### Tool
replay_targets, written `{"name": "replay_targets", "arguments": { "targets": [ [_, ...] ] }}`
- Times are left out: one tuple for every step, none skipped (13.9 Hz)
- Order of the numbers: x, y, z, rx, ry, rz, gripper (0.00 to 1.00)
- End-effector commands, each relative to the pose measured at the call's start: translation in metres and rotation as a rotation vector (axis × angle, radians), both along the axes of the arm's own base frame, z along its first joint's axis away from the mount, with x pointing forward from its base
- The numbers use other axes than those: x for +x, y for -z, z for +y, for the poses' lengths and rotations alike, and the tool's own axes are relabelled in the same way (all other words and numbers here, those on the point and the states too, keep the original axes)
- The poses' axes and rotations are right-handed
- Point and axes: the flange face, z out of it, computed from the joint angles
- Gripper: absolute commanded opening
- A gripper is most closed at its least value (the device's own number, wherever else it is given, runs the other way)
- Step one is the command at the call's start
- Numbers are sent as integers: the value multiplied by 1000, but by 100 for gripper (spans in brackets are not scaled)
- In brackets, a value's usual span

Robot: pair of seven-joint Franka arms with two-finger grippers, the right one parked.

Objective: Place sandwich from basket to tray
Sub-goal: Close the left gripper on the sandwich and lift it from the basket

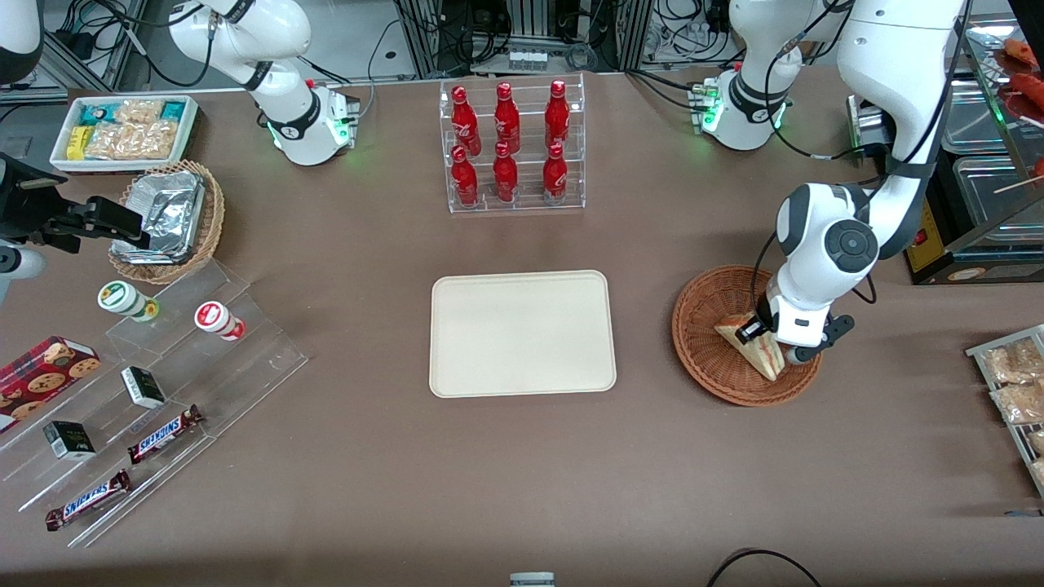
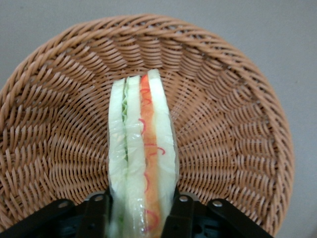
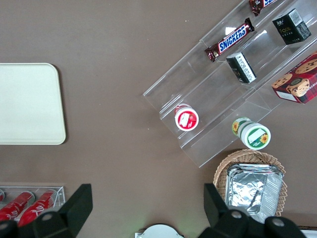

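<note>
The sandwich point(image 1: 754, 346) stands on its edge in the reddish-brown wicker basket point(image 1: 708, 371), toward the working arm's end of the table. My left gripper point(image 1: 771, 342) is down in the basket, with one finger pressed against each bread face. In the left wrist view the sandwich point(image 2: 143, 148) shows its green and red-pink filling stripe between my black fingers point(image 2: 96, 213), over the basket's weave point(image 2: 223, 124). The gripper point(image 2: 141, 218) is shut on the sandwich. The cream-white tray point(image 1: 522, 333) lies bare at the table's middle, beside the basket; it also shows in the right wrist view point(image 3: 27, 104).
A clear rack of red bottles point(image 1: 511, 147) stands farther from the front camera than the tray. A wire rack of snack packets point(image 1: 1015, 387) sits at the working arm's table edge. Clear steps with snacks point(image 1: 147, 399) and a foil-lined basket point(image 1: 167, 220) lie toward the parked arm's end.
</note>
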Motion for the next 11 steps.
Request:
{"name": "replay_targets", "arguments": {
  "targets": [
    [7,-45,-3,12,-8,-1,0],
    [19,-68,-5,14,-9,4,0],
    [28,-89,-10,17,-8,26,0],
    [36,-111,-19,19,1,41,0],
    [43,-131,-31,21,15,56,0],
    [46,-146,-42,22,22,59,0],
    [47,-158,-60,21,31,53,0],
    [44,-165,-79,21,50,44,0],
    [39,-167,-101,31,91,36,0],
    [33,-171,-121,44,132,23,0],
    [27,-172,-139,45,162,21,0]
  ]
}}
